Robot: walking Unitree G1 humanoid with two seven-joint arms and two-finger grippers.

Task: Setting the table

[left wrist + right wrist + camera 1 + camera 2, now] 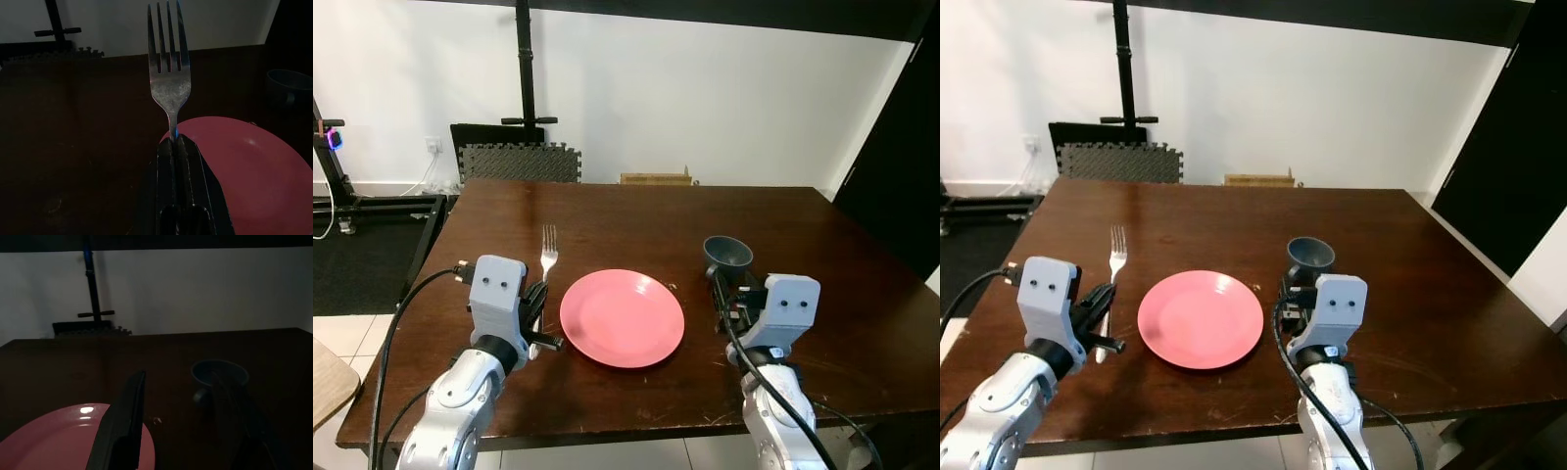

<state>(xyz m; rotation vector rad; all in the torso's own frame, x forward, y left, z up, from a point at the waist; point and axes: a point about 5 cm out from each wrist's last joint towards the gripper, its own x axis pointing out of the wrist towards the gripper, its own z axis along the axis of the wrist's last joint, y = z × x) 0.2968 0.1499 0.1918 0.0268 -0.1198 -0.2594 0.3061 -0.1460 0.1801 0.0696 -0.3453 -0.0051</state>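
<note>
Silver jointed arms, grey boxy wrist housings, black cables, black-fingered left pincer (536,305)

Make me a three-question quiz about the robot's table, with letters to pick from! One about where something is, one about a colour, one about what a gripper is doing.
1. Where is the fork?
A. on the plate
B. on the robot's left of the plate
C. inside the cup

2. What colour is the plate?
A. pink
B. green
C. white

3. What is the left gripper doing?
A. wide open
B. holding the cup
C. shut on the fork's handle

Answers: 1 B, the fork is held up beside the plate's left edge. 2 A, it is plainly pink. 3 C, the left wrist view shows the fingers pinching the handle.
</note>
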